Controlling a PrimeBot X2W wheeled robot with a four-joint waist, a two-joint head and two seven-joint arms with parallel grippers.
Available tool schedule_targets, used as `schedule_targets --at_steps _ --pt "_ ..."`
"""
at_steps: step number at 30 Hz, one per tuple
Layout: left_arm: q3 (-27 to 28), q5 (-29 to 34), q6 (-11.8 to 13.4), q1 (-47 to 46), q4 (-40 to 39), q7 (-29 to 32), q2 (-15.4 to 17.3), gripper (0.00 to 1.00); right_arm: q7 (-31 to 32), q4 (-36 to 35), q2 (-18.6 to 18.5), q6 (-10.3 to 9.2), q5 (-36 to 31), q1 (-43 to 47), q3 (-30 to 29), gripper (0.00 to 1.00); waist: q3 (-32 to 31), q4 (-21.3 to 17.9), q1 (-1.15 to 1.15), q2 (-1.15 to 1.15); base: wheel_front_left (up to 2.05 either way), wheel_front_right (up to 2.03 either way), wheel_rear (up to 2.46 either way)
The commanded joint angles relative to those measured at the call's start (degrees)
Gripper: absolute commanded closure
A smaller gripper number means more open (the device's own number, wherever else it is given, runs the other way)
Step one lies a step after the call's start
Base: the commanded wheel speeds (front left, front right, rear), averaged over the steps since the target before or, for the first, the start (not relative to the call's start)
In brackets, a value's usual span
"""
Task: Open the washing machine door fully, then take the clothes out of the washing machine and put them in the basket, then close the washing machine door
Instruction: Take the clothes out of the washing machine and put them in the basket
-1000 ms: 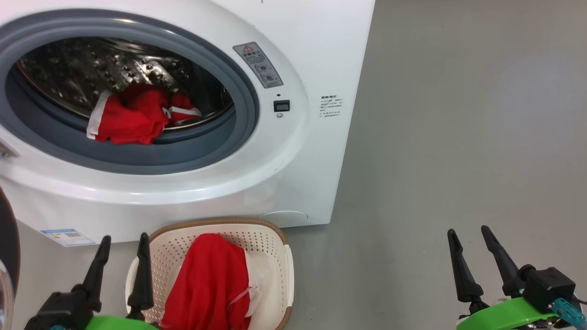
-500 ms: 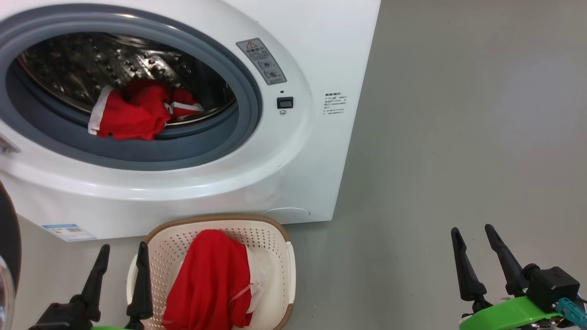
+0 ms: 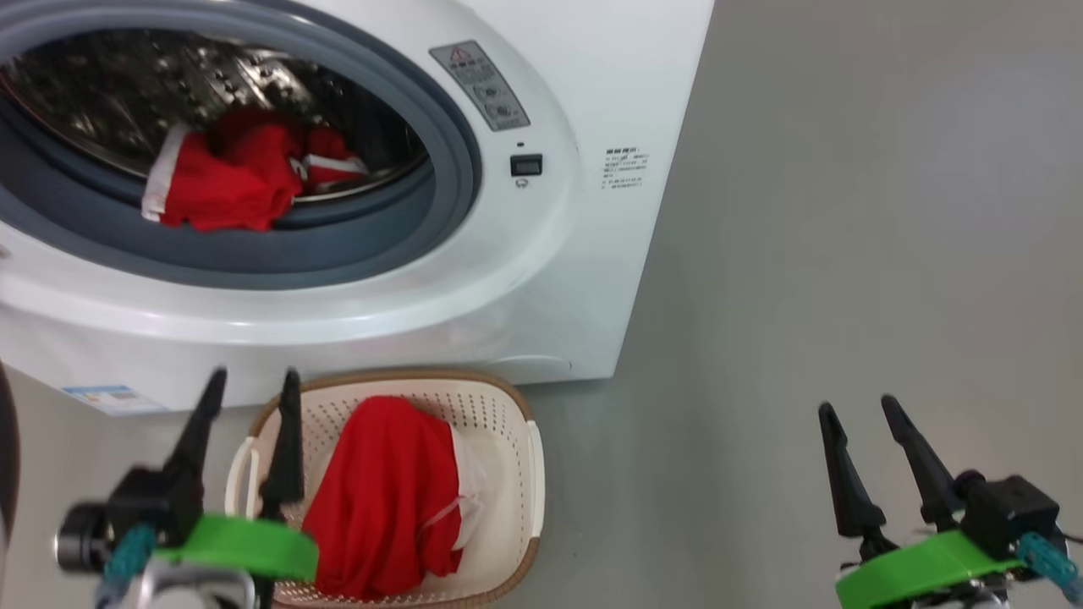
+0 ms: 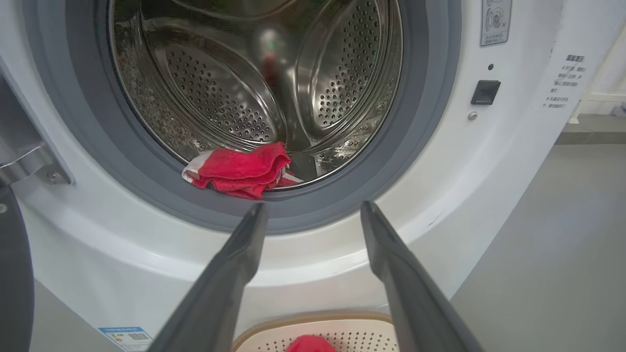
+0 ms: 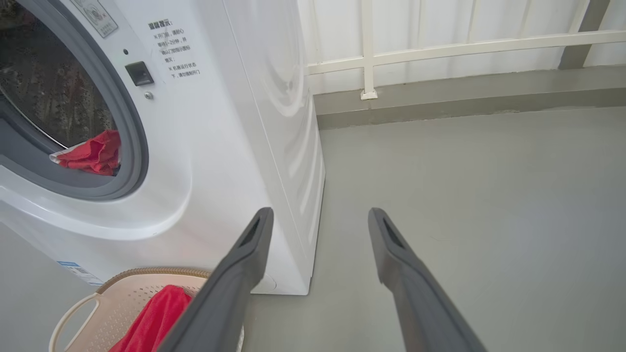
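Left claw [image 3: 255,379] open, empty, beside basket [image 3: 535,474] rim; 1 red garment [image 3: 381,495] lies inside. Clothes [image 4: 239,171] sit low in washing machine [image 3: 592,101] mouth, ahead and above that claw, long axis crosswise. Right claw [image 3: 856,404] open, well apart.

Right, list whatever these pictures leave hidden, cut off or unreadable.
1. Left wrist view: glossy black round door, cut off by the left edge.
2. Head view: small printed notice on the white washing machine, too small to read.
3. Head view: floor of the cream perforated plastic basket, covered by a red fabric garment.
4. Head view: left claw, blurred.
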Motion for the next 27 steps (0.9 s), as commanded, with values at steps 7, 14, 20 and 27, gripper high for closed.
schedule_targets --at_steps 7,14,20,27 --pt "1.71 5.11 0.83 -14.74 6.64 -0.28 3.63 0.00 -0.37 -2.07 -0.53 0.42 -0.07 -5.47 2.66 0.00 8.46 -2.49 0.00 0.00 0.00 0.00 0.00" --pt "0.75 8.59 3.30 -25.74 15.21 -0.28 7.77 0.00 -0.37 -2.34 -0.45 0.42 0.35 -8.71 3.15 0.00 14.00 -5.14 0.00 0.00 0.00 0.00 0.00" --pt "-1.19 11.45 5.97 -34.93 23.06 -0.28 12.06 0.00 -0.37 -2.59 -0.43 0.42 1.82 -11.26 3.84 0.00 18.02 -7.59 0.00 0.00 0.00 0.00 0.00" --pt "-2.31 12.01 8.33 -42.83 30.90 -0.28 15.45 0.00 -0.37 -2.84 -0.42 0.42 2.98 -12.92 4.49 0.00 20.68 -9.40 0.00 0.00 0.00 0.00 0.00"
